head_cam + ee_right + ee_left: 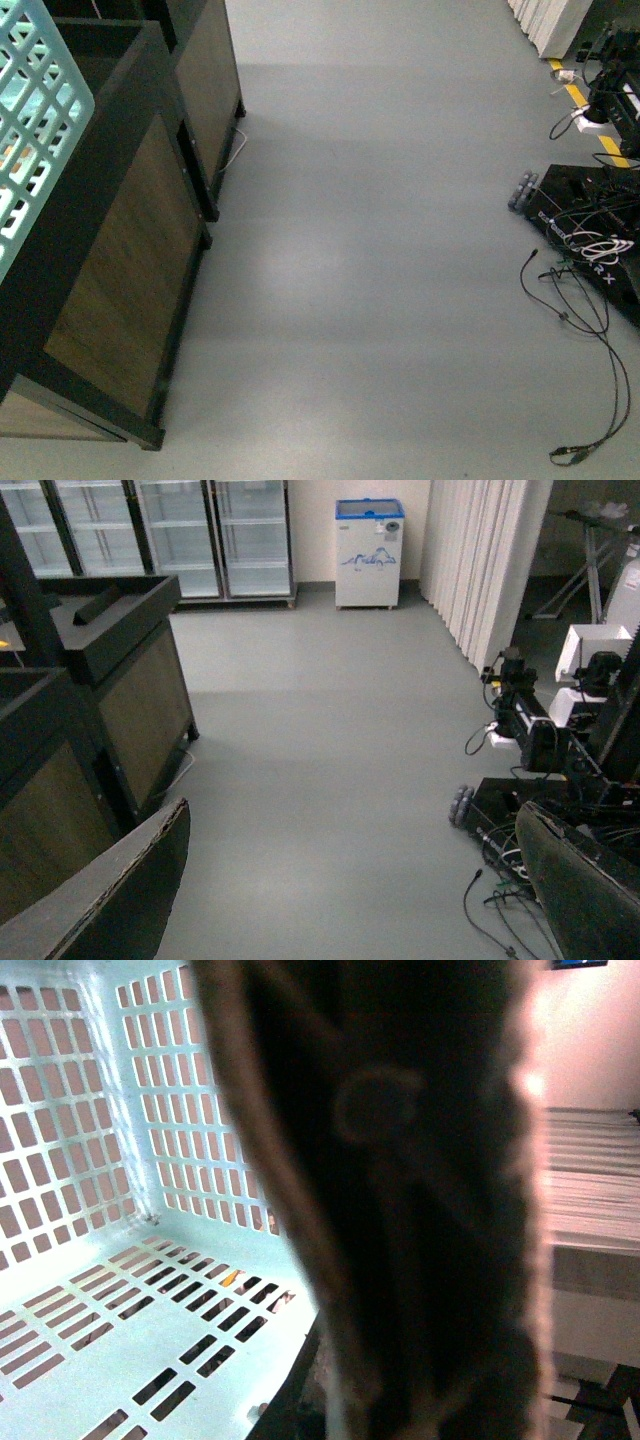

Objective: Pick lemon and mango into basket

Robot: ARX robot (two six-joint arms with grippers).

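Basket (45, 100) is showing only as a corner at the upper left of the front view, a light aqua plastic lattice of rectangular openings with a rounded rim. In the left wrist view the basket (150, 1230) is filling the left half of the frame, its slotted walls meeting a slotted floor. A dark blurred mass (420, 1210) is blocking the middle of that view, so how the left gripper is standing cannot be told.

Grey floor (380, 250) is lying open across the centre of the front view. Dark cabinets (120, 270) are edging it down the left side, just below the basket. A black wheeled base (590, 230) and loose cables (590, 330) are crowding the right edge.

The right gripper (352, 810) is hanging wide apart with nothing between its fingers (120, 900).
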